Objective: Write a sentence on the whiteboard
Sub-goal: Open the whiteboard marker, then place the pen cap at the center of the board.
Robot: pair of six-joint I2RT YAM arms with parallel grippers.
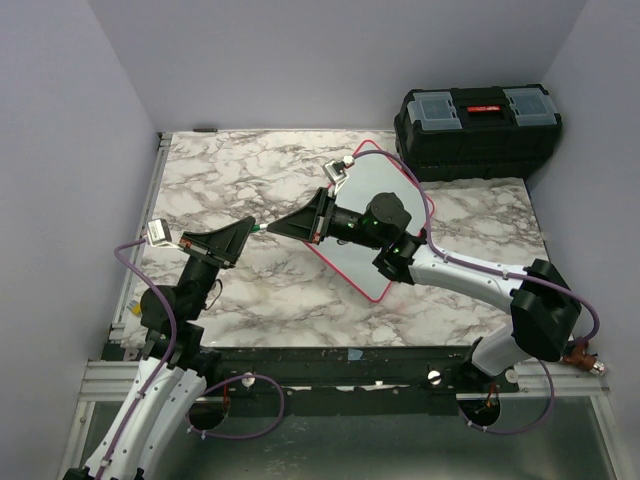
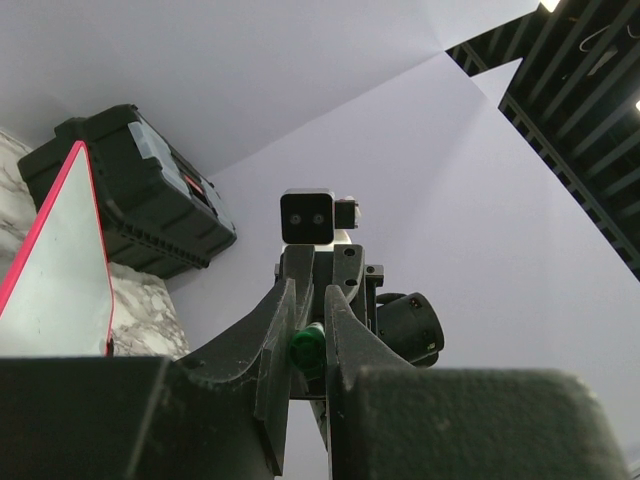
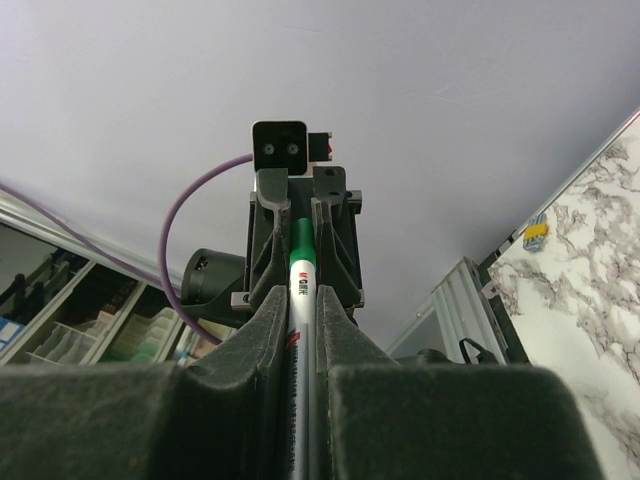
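Green marker (image 3: 301, 262), print unreadable, gripped at both ends by closed left fingers (image 2: 265, 340) and right fingers (image 3: 338, 330); whiteboard (image 1: 362, 268) behind right fingers, black toolbox (image 1: 478, 118) beyond.

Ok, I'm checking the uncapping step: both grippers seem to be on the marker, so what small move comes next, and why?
Probably pull the left gripper straight back from the right gripper to pop the cap off. The left is shut on the green cap, the right on the marker, and what shows of the whiteboard bears no writing yet.
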